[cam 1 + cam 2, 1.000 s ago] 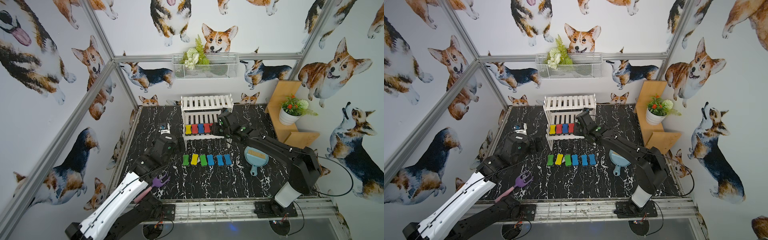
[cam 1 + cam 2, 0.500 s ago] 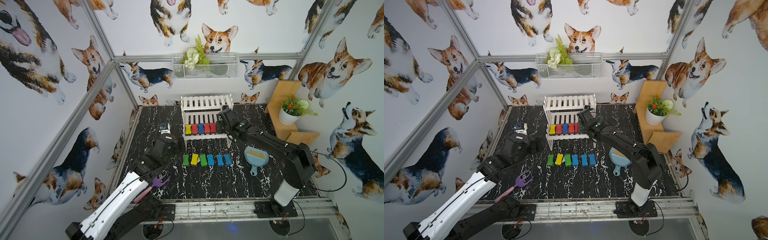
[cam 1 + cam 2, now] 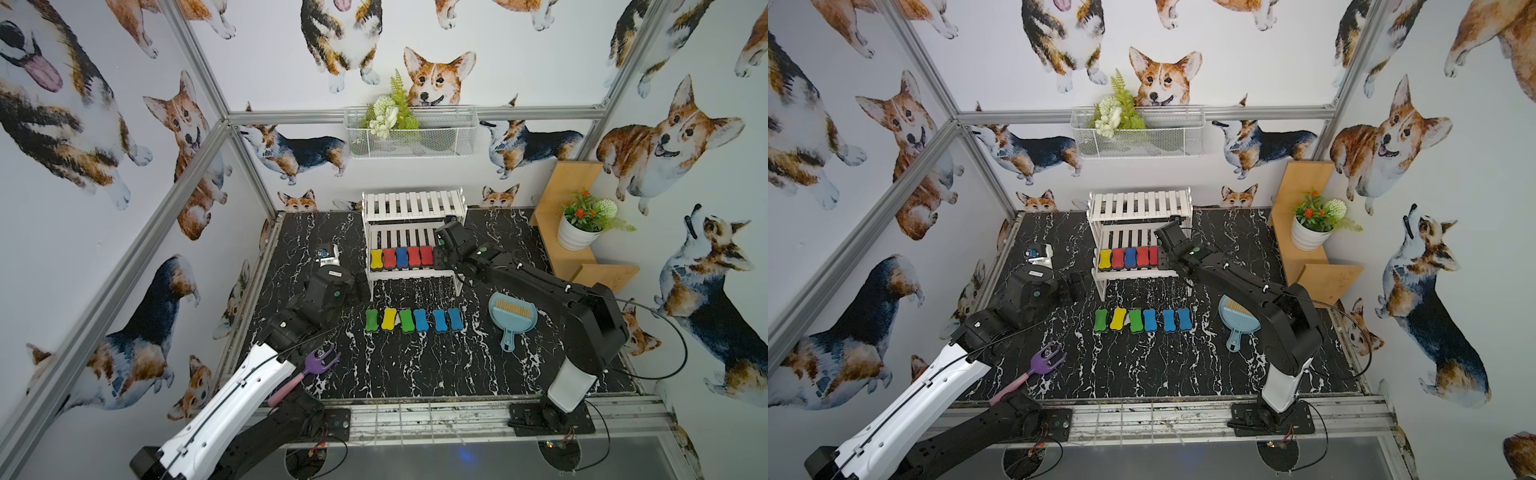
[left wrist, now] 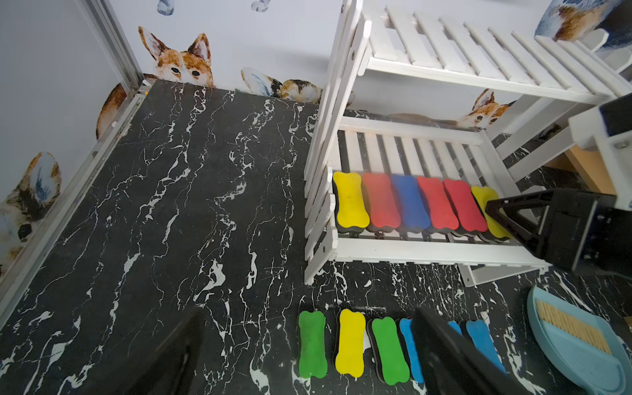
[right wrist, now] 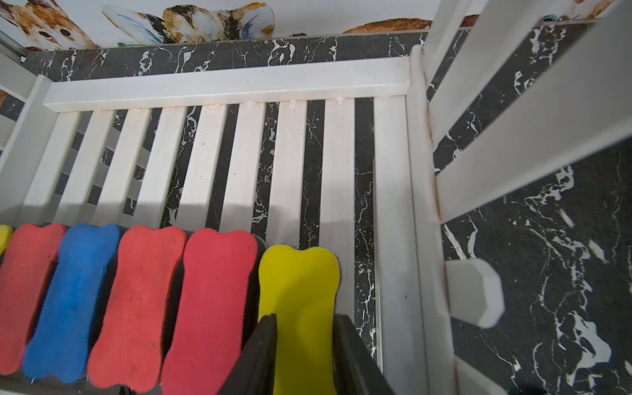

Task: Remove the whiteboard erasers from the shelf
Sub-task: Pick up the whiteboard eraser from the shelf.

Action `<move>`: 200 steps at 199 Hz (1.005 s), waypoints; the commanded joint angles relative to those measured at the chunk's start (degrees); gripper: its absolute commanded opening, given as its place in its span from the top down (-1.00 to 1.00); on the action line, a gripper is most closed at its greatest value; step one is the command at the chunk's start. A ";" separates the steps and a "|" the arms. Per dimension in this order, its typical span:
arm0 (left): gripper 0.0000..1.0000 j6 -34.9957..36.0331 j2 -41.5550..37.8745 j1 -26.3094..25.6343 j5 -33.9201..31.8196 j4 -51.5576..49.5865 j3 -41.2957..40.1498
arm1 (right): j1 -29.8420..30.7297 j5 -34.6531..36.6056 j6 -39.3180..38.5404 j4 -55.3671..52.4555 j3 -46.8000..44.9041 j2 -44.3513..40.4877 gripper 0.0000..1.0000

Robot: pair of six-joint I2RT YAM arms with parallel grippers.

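The right gripper (image 5: 303,319) has pushed deeper into the shelf (image 3: 411,205) and narrowed onto the yellow eraser (image 5: 299,280) at the right end of the lower tier, jaws against its waist. Nearest, the left gripper (image 4: 307,311) hangs wide and empty over the counter (image 3: 415,374). Mid-counter lie six erasers (image 3: 415,320), already removed. Beyond, five more erasers (image 3: 401,257) wait along the tier's front edge. A lift out looks next.
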 commanded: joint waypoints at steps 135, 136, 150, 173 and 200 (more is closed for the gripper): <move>-0.98 0.06 -0.44 0.52 0.50 0.50 -0.66 | -0.50 1.28 -0.92 -1.95 1.02 0.26 -0.18; -0.99 0.06 -0.41 0.51 0.45 0.50 -0.65 | -0.50 1.30 -0.92 -1.98 1.02 0.28 -0.18; -0.99 0.09 -0.51 0.50 0.41 0.50 -0.72 | -0.51 1.26 -0.92 -2.00 1.06 0.72 -0.18; -0.99 0.14 -0.56 0.69 0.19 0.49 -0.73 | -0.51 1.02 -0.87 -2.08 1.28 1.68 -0.16; -0.99 0.06 -0.64 0.85 0.32 0.58 -0.99 | -0.51 1.20 -0.74 -2.32 1.20 2.40 -0.10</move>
